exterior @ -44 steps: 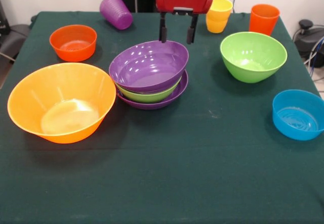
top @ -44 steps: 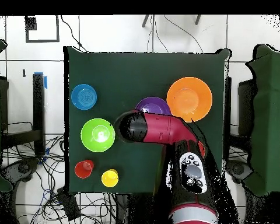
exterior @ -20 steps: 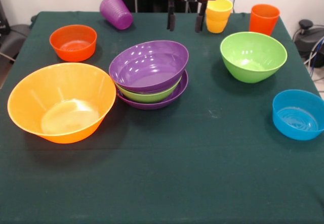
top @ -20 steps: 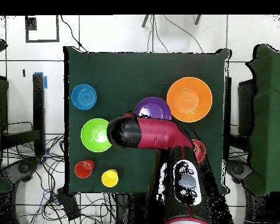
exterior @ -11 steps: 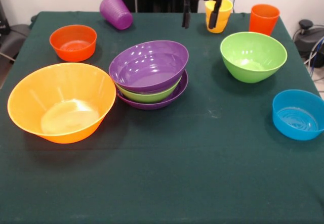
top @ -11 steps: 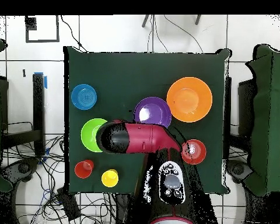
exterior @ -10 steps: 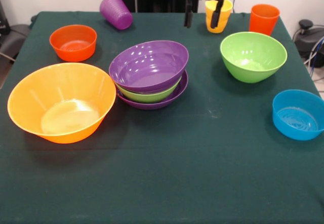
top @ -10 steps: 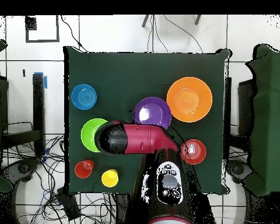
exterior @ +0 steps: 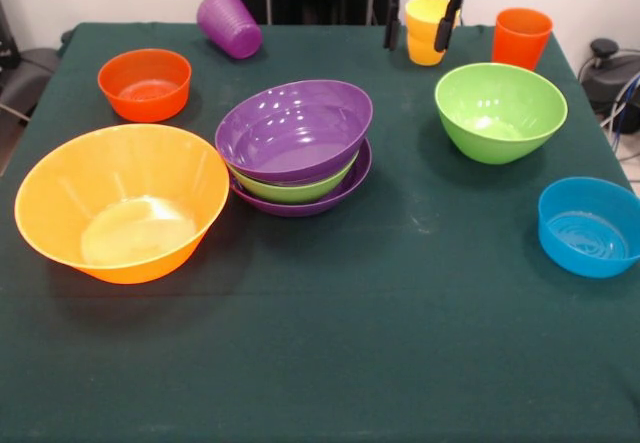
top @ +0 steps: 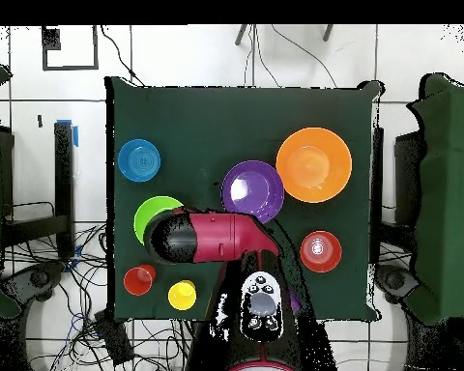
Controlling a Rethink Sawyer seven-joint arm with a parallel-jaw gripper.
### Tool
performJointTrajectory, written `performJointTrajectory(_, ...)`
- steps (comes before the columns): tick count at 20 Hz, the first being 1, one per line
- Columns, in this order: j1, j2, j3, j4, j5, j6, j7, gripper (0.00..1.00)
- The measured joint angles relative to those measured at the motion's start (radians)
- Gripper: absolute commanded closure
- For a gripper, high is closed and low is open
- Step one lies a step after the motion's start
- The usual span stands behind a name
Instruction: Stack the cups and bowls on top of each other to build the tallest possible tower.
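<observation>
Table covering (exterior: 330, 363): dark green cloth, matt, finely napped, with faint pale scuffs. Large yellow-orange bowl (exterior: 120, 203), at 9 o'clock: translucent plastic, glossy, smooth, with a bright sheen in its base. Tower (exterior: 295, 148) at centre: purple and green plastic bowls, high gloss, white window glints on the top one's inner wall. Green bowl (exterior: 500, 111) and blue bowl (exterior: 590, 226), toward 3 o'clock: smooth, shiny plastic; the blue showed faint concentric rings inside. Red-orange bowl (exterior: 145, 83): glossy plastic. Purple cup (exterior: 229, 24), at 11 o'clock: ribbed plastic, duller sheen. Gripper (exterior: 424, 23): black matt fingers beneath a polished red housing.
</observation>
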Motion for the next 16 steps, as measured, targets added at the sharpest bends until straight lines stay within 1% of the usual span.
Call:
performJointTrajectory(2,0.003,0.0,-0.001,0.009,0.0,-0.016,0.015,0.0)
performJointTrajectory(5,0.007,0.002,-0.006,0.033,0.0,-0.07,0.056,0.0)
performJointTrajectory(11,0.01,0.018,-0.015,0.049,0.0,-0.117,0.098,0.0)
performJointTrajectory(16,0.022,0.055,-0.029,0.05,0.0,-0.157,0.135,0.0)
